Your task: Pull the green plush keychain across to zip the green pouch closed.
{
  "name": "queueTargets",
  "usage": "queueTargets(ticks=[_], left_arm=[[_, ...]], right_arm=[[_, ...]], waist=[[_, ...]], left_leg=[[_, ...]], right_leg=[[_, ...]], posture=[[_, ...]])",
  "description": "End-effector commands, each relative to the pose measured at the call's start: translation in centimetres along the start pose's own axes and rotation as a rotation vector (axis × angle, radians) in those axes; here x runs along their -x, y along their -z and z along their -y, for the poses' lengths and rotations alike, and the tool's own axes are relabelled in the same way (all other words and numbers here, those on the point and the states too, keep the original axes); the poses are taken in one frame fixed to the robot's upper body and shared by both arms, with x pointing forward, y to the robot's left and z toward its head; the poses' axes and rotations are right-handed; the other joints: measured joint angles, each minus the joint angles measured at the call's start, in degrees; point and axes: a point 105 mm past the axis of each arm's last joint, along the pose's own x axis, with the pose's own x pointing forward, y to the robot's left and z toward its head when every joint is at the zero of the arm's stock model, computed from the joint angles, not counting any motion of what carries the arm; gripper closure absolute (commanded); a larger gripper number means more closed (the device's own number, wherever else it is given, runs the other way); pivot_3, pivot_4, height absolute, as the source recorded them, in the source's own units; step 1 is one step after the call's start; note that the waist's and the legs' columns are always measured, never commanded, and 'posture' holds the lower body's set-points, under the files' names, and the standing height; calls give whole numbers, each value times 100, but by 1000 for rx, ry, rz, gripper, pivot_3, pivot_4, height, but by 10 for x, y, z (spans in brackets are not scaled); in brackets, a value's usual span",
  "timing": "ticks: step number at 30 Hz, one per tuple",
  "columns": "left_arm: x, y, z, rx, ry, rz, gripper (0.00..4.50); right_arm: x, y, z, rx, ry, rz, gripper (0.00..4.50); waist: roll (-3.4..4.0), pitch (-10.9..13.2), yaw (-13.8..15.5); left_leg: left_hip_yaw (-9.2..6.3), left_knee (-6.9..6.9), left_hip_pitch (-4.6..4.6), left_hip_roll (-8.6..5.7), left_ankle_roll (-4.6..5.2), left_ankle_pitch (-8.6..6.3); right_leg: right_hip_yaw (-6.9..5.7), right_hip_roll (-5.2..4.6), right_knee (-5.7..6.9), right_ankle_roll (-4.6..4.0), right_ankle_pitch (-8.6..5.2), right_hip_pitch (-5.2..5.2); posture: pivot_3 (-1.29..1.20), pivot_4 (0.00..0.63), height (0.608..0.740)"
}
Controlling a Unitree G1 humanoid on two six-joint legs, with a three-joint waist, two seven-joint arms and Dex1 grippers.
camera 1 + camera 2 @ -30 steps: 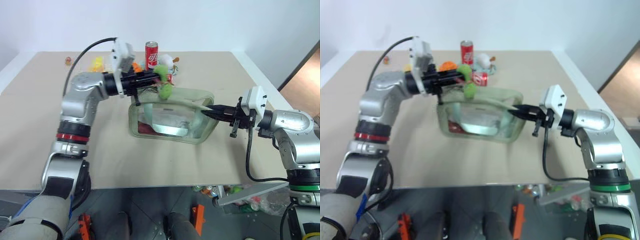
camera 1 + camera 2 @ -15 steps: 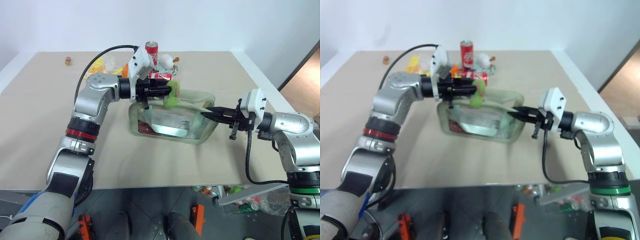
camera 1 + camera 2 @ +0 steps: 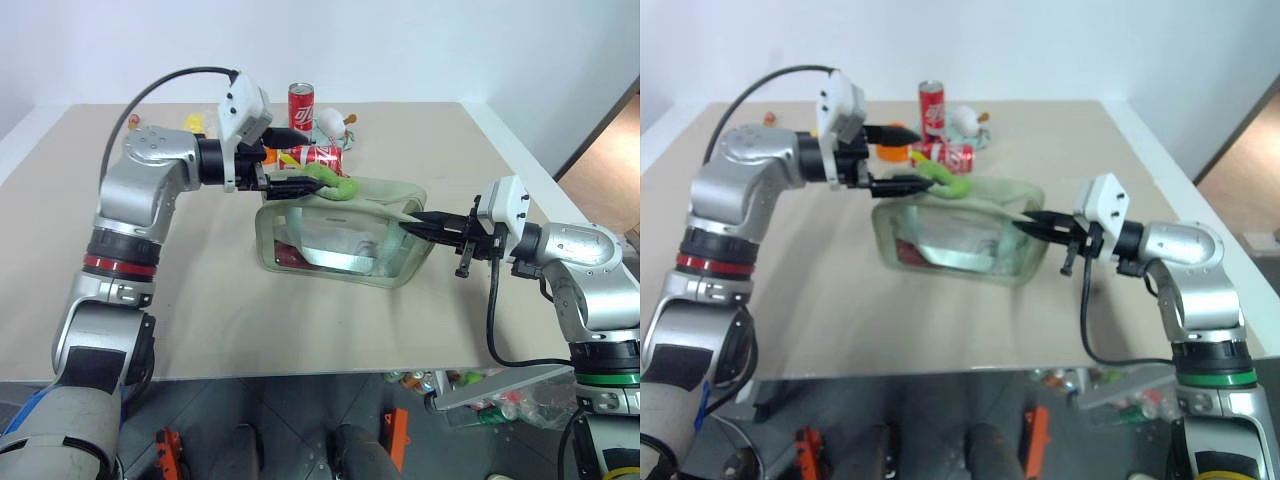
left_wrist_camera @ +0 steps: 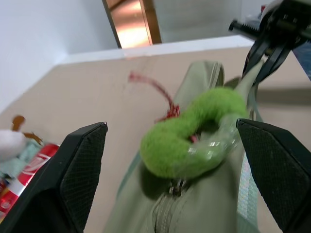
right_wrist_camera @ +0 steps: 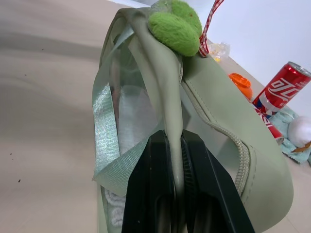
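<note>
Beige table carried everything. Sage green pouch sat mid-table, betw both arms, clear window facing camera. L gripper hung by pouch's far-left top corner, fingers spread wide, nothing in them. R gripper at pouch's right end, fingers pressed together, pinching pouch fabric edge. Red can upright at far edge, 2nd can lying near pouch. Green plush keychain lay curled on pouch top, free, betw L fingers but not touching.

A beige table stands against a plain white wall; grey floor shows below its front edge.
</note>
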Motion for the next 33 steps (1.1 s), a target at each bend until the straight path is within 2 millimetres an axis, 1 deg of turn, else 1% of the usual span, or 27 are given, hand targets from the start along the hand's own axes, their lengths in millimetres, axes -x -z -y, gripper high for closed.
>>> queueTargets(ticks=[1, 3, 5, 7, 9, 11, 13, 15, 16, 17, 21, 22, 24, 25, 26, 27, 28, 29, 31, 32, 33], left_arm=[[27, -4, 12, 10, -32, 7, 18], [40, 5, 17, 44, -82, -11, 18], [52, 21, 17, 91, -178, -7, 18], [59, 32, 18, 118, -251, 8, 18], [60, 47, 22, 157, -297, 8, 18], [56, 57, 27, 185, -317, 17, 18], [51, 61, 28, 204, -331, 42, 18], [46, 65, 24, 206, -358, 59, 563], [43, 66, 22, 205, -367, 64, 737], [41, 66, 20, 198, -374, 68, 1203], [36, 64, 19, 192, -366, 82, 2500], [35, 63, 20, 195, -359, 88, 2913], [34, 64, 20, 191, -355, 83, 3552], [34, 65, 21, 188, -353, 76, 3927], [34, 66, 22, 188, -350, 69, 4149], [34, 66, 23, 188, -348, 66, 4500], [33, 67, 25, 188, -342, 63, 4500], [32, 66, 27, 190, -332, 63, 4500], [31, 65, 30, 192, -319, 64, 4500], [30, 65, 32, 193, -313, 64, 4500], [29, 64, 33, 196, -309, 66, 4500]], right_arm=[[-1, -9, 3, 38, -6, 20, 4500], [0, -8, 4, 39, -8, 20, 4500], [0, -8, 3, 39, -9, 20, 4500], [0, -7, 3, 39, -11, 20, 4500], [-1, -7, 2, 37, -15, 22, 4500], [-2, -7, 2, 37, -19, 22, 4500], [-3, -7, 3, 38, -22, 22, 4500], [-4, -8, 4, 41, -24, 23, 4500], [-4, -9, 5, 42, -25, 23, 4500], [-4, -9, 5, 44, -26, 23, 4500], [-3, -9, 4, 39, -30, 17, 4500], [-3, -9, 4, 16, -31, 18, 4500], [-2, -11, 4, -38, -38, 21, 4500], [-2, -12, 4, -34, -45, 11, 4131], [-2, -13, 3, -27, -57, 2, 3742], [-2, -15, 3, -2, -66, -7, 3412], [-2, -19, 4, 16, -68, -4, 3087], [-5, -28, 7, 53, -60, 14, 2722], [-10, -41, 11, 92, -48, 40, 2047], [-14, -50, 13, 108, -42, 61, 1593], [-20, -60, 14, 114, -46, 87, 1387]], waist=[[1, 0, 0], [3, -1, -6], [2, -1, 10], [2, 0, 16], [1, 0, 20], [1, -1, 22], [0, 0, 23], [2, -1, 14], [2, -1, 15], [2, -1, 19], [2, -1, 10], [2, -1, 9], [2, -1, 11], [2, -1, 11], [2, -1, 12], [2, -1, 14], [2, -1, 15], [2, -1, 14], [3, 0, 9], [3, 0, 12], [3, 0, 16]], left_leg=[[0, -1, 3, 2, 0, 0], [1, -3, 7, 4, 0, 0], [0, -4, 9, 6, 0, 0], [0, -1, 13, 6, 0, 0], [0, 4, 11, 6, -1, 1], [3, 8, 15, 5, -1, 2], [6, 10, 21, 4, 0, 4], [6, 9, 21, 5, 1, 7], [9, 5, 26, 5, 1, 7], [9, 3, 27, 5, 1, 7], [11, 3, 26, 5, 1, 7], [14, 1, 26, 5, 1, 7], [14, 0, 26, 5, 1, 7], [14, 0, 26, 5, 1, 7], [14, 0, 27, 5, 1, 7], [13, 0, 26, 5, 1, 7], [13, 0, 26, 5, 1, 8], [14, 1, 26, 5, 1, 8], [17, 1, 26, 5, 1, 7], [20, 0, 26, 5, 1, 8], [19, 0, 26, 5, 2, 8]], right_leg=[[-1, 1, 1, -1, 0, 0], [2, 3, 2, -4, 0, 1], [-1, 2, 4, -5, -1, 4], [-1, 0, 5, -6, 0, 9], [-3, -1, 4, -6, 3, 10], [-2, -2, 4, -3, 6, 16], [1, -3, 3, -1, 10, 21], [2, 1, 2, -4, 15, 19], [6, 2, 3, -5, 15, 19], [6, 2, 3, -6, 16, 19], [9, 3, 2, -5, 15, 19], [11, 3, 2, -5, 15, 18], [11, 2, 2, -5, 15, 18], [11, 2, 2, -6, 15, 18], [11, 2, 2, -5, 15, 18], [11, 2, 2, -5, 15, 18], [11, 2, 2, -5, 15, 18], [11, 2, 2, -4, 15, 18], [14, 2, 2, -3, 15, 16], [16, 2, 2, -3, 16, 13], [15, 2, 2, -3, 16, 13]], posture=[[0, 150, 740], [0, 150, 740], [0, 150, 740], [0, 150, 740], [0, 150, 740], [0, 150, 740], [0, 150, 740], [0, 150, 740], [0, 150, 740], [0, 150, 740], [0, 150, 740], [0, 150, 740], [0, 150, 740], [0, 150, 740], [0, 150, 740], [0, 150, 740], [0, 150, 740], [0, 150, 740], [0, 150, 740], [0, 150, 740], [0, 150, 740]])
